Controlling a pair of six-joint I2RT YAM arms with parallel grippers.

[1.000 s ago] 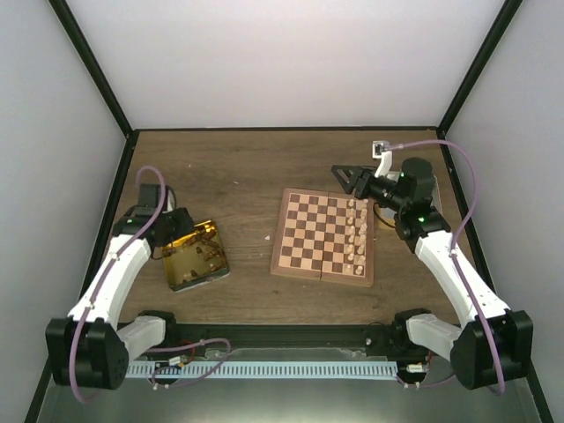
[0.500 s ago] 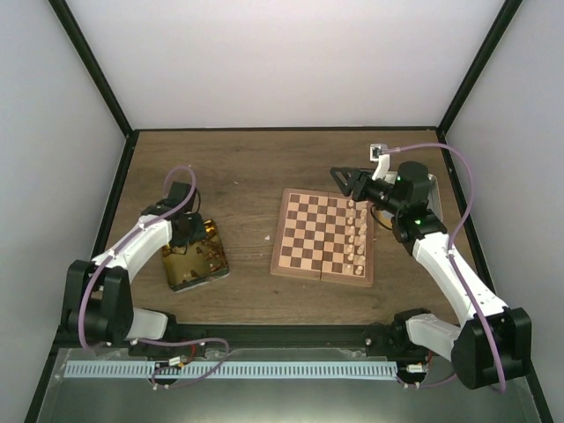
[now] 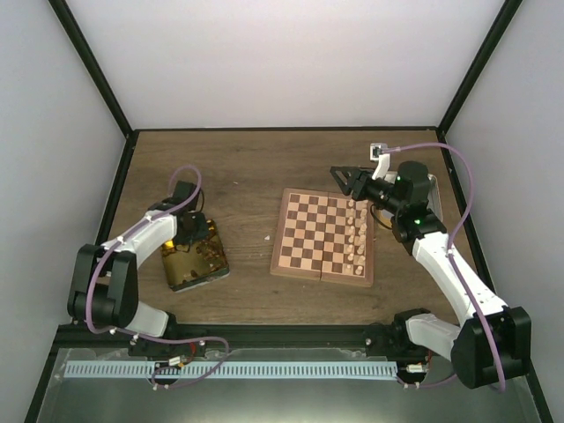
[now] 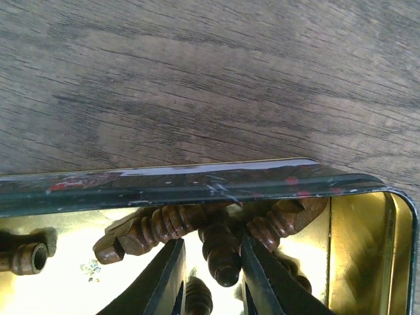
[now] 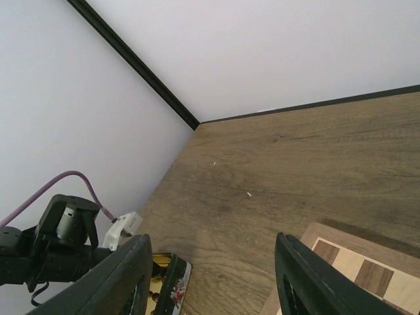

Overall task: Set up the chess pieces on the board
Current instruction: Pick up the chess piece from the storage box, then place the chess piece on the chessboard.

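- Grip state: the left gripper (image 4: 211, 279) is down inside the gold tin (image 4: 197, 182), its fingers (image 4: 167, 275) drawn narrow on either side of 1 dark chessman (image 4: 220, 252). A sliver of light shows on 1 side, so I cannot tell whether the pinch is made.
- Right gripper (image 5: 210, 282): fingers spread wide with nothing between them, hovering over the board (image 3: 308, 238) near its 1 o'clock corner.
- Task things, top view: the tin lies on the table (image 3: 256, 167) at 9 o'clock of the board, well apart from it. The cream chessmen (image 3: 357, 233) stand in 2 close files along the board's 3 o'clock edge. No dark piece is on the board yet, so I judge the setup about half done.
- Risk 1: the chessman lies tangled with other dark pieces (image 4: 147, 230) pressed against the tin's wall. A lift could drag a neighbour up and drop it on the table.
- Risk 2: the piece is turned and ribbed, and the fingers flank its narrow end. A shallow pinch could let it swivel or slip free on the way over.
- Risk 3: the tin is light and loose. A finger catching its rim could tilt or shove it.
- Risk 4: a piece carried lying down would not stand when set on its square, and could topple.
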